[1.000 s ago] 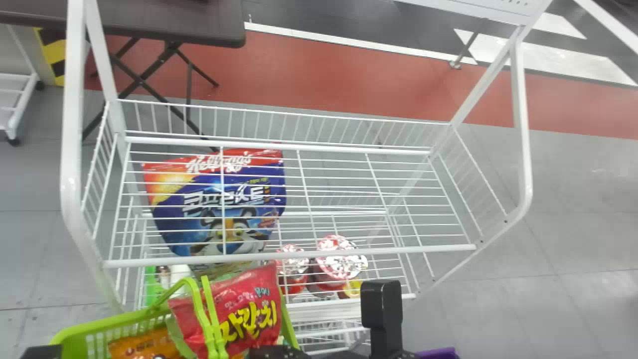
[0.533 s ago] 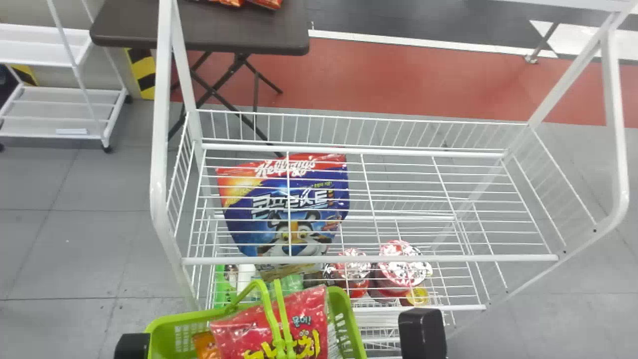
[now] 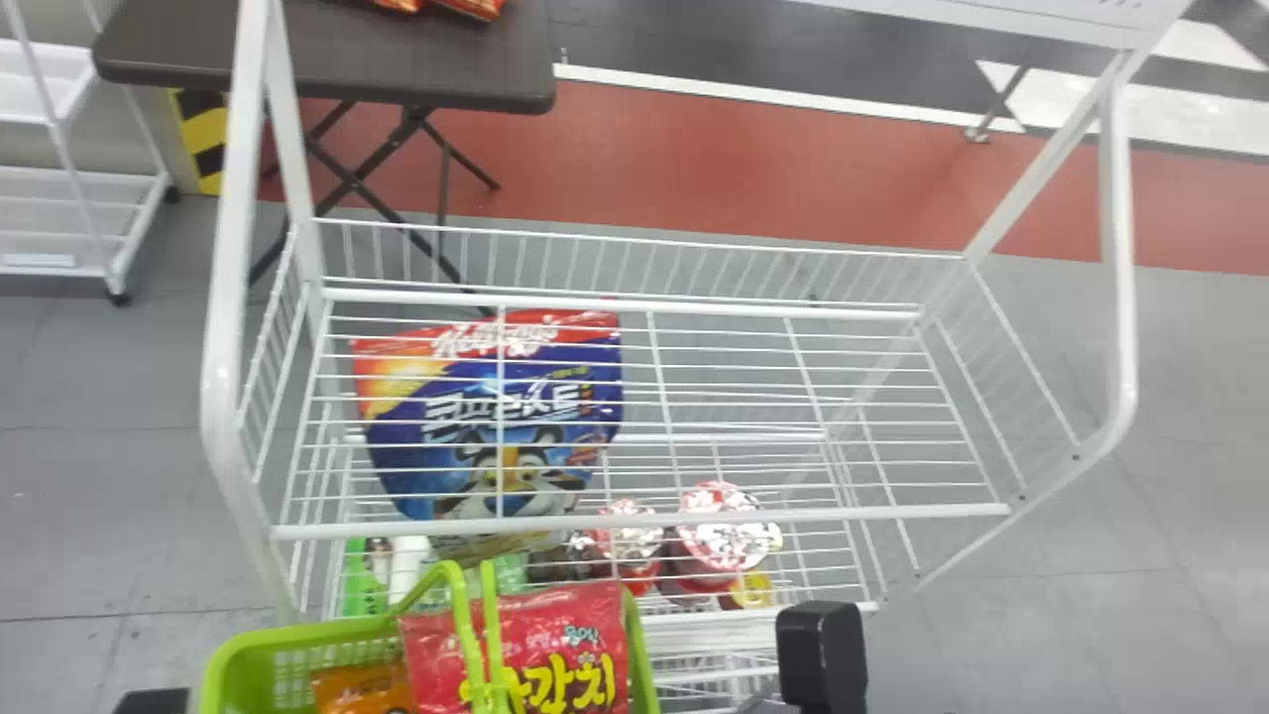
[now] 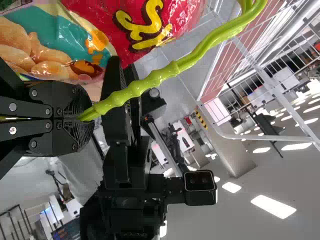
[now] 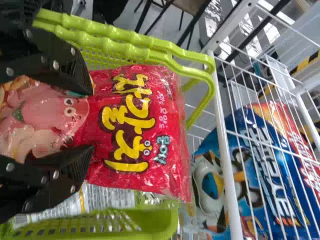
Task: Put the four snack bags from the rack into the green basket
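The basket handle [image 4: 165,75] is clamped by the left gripper [image 3: 151,702]; the red snack bag [image 3: 580,645] is straddled by the well-parted jaws of the right gripper [image 3: 821,654].

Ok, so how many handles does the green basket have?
2. They stand side by side over the green basket, in front of the red snack bag: the left handle and the right handle. No sign of a hidden third.

The white wire rack [image 3: 644,522] has an upper shelf of parallel wires. Beneath it, the lower shelf [image 3: 734,617] supports a large blue bag [image 3: 511,480] and, beside this, two red-and-white-topped containers [image 3: 716,547]. The dark table [image 3: 327,59] behind carries orange-red packets [image 3: 471,8].
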Controlling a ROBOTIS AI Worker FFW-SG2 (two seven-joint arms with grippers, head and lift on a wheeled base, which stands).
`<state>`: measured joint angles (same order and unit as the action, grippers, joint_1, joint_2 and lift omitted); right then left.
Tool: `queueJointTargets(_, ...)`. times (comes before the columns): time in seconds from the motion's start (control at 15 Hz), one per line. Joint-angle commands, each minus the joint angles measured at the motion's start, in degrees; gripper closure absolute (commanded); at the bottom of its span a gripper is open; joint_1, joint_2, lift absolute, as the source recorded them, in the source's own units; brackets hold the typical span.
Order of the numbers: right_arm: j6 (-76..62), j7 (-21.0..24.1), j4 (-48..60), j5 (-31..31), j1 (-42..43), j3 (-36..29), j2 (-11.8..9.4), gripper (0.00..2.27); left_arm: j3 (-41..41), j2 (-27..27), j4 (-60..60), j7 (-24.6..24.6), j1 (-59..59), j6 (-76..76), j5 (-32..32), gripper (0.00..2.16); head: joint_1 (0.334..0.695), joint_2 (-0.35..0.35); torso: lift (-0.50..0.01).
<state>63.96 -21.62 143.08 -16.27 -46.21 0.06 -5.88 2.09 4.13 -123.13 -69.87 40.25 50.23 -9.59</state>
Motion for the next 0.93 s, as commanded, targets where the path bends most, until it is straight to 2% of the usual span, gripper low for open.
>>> queueJointTargets(0.0,-0.36,0.00,0.27,-0.69,-0.02,-2.08,0.08,0.07,-0.07,0.00,0.00,0.08,0.00,0.00,0.09,1.84,0.695,-0.304,-0.007)
queueJointTargets(0.27,-4.23,0.70,1.41,-0.78,-0.02,-4.63,0.52,0.07,0.02,0.00,0.09,0.43,-0.17,0.00,0.09,1.84,0.695,-0.350,-0.007)
queueJointTargets(0.4,-19.52,1.05,0.71,2.12,-0.11,-5.07,0.69,0.08,0.11,0.00,0.09,0.43,-0.35,0.00,0.09,1.84,0.695,-0.350,-0.007)
queueJointTargets(0.6,-51.16,2.64,-3.60,6.51,-0.02,-4.54,0.87,0.08,0.55,0.00,0.26,0.35,-0.44,0.18,0.45,1.84,0.695,-0.350,-0.007)
queueJointTargets(0.73,-59.95,3.16,-5.09,6.78,-0.02,-4.54,1.40,0.08,0.64,0.09,0.35,0.35,-0.44,0.18,0.45,1.84,0.695,-0.350,-0.007)
queueJointTargets(0.87,-66.98,6.94,-7.20,9.68,-1.16,-2.35,1.66,0.08,0.72,0.17,0.61,0.26,-0.44,0.18,0.45,1.84,0.695,-0.350,-0.007)
